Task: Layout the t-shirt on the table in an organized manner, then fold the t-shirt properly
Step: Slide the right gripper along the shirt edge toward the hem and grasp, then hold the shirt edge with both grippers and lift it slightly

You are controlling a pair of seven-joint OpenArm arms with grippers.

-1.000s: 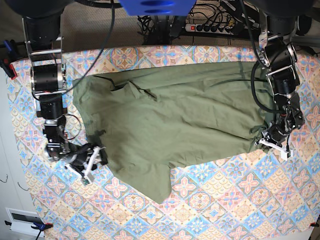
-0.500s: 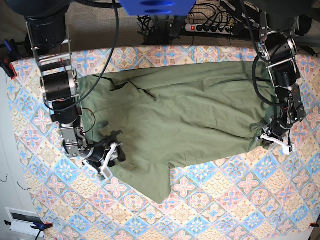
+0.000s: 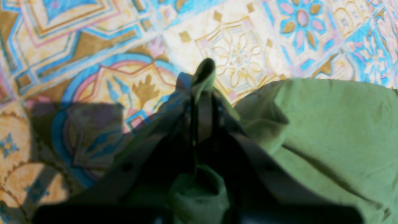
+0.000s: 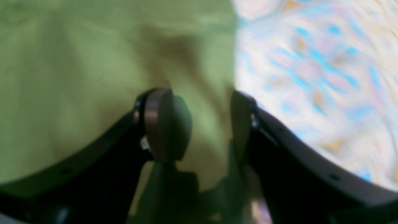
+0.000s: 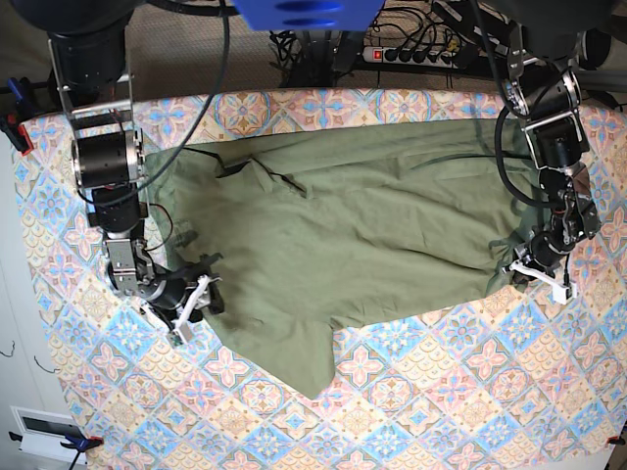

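The olive-green t-shirt (image 5: 343,225) lies spread and wrinkled across the patterned table (image 5: 441,392), one sleeve pointing toward the front edge. At the shirt's right end my left gripper (image 5: 537,266) is shut on a pinch of its fabric. Up close, the left gripper (image 3: 203,74) holds a green fold just above the table (image 3: 93,46), with the rest of the t-shirt (image 3: 326,124) to its right. My right gripper (image 5: 194,300) sits at the shirt's lower left edge. In the right wrist view the right gripper (image 4: 202,124) is open over the t-shirt (image 4: 77,62), beside bare table (image 4: 311,77).
A power strip (image 5: 416,54) and cables lie behind the table's far edge. A red clamp (image 5: 20,137) grips the table's left edge. Both arm columns (image 5: 103,157) stand over the table's ends.
My right gripper swung in toward the shirt's lower left edge, then drew back slightly. The shirt's upper left stayed rumpled. The left gripper kept its hold and barely moved.
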